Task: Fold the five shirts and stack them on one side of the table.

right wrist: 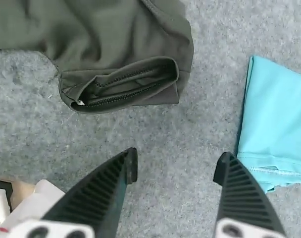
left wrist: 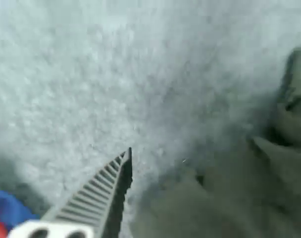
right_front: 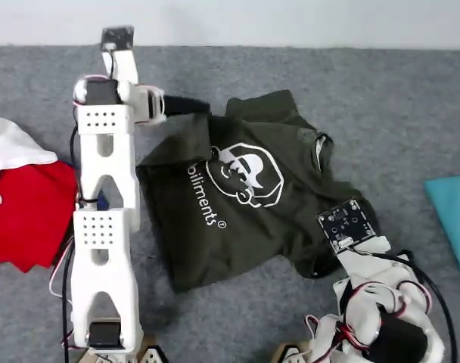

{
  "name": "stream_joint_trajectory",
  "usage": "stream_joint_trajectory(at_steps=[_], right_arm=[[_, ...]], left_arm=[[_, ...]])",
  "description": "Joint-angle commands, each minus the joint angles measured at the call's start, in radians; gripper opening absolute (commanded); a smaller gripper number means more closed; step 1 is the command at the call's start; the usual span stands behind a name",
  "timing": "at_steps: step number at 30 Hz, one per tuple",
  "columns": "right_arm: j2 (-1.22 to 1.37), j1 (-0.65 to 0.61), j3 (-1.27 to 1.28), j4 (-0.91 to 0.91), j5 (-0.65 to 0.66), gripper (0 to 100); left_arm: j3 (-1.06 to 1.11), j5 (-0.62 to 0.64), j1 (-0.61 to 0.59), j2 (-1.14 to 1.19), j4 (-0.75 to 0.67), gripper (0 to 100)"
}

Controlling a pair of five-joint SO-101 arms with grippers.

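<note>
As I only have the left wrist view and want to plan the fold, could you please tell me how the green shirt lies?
Observer: The green shirt lies spread in the middle of the grey table, print up, rumpled and not yet folded.
Operator: Thank you. Where is the right arm's tool?
Observer: The right tool is open over bare table beside the shirt's sleeve, holding nothing.
Operator: Are other shirts nearby?
Observer: A turquoise shirt lies on the right arm's side; a red shirt, with a white shirt against it, on the left arm's side.
</note>
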Motion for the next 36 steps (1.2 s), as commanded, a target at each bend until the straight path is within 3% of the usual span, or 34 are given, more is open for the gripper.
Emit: stream_joint_trajectory(at_steps=[1,8,16,24,28,36], right_arm=[[-0.001,0.012,-0.005,0.039,0.000,25.6],[-0.002,0.012,-0.005,0.039,0.000,25.6],[-0.002,0.012,-0.005,0.039,0.000,25.6],[-0.002,0.012,-0.005,0.039,0.000,25.6],[-0.002,0.010,-0.005,0.038,0.000,25.6],[0.007,0.010,0.017,-0.025,-0.005,25.6]], left_arm=[[-0.042,0.009,-0.023,-0.178,0.032,75],[-0.041,-0.005,-0.083,-0.247,0.031,75],[-0.007,-0.068,-0.143,-0.173,0.031,75],[0.050,-0.071,-0.127,-0.216,0.040,75],[0.377,-0.129,-0.092,-0.414,0.040,75],[1.411,-0.152,0.087,-1.031,0.034,75]])
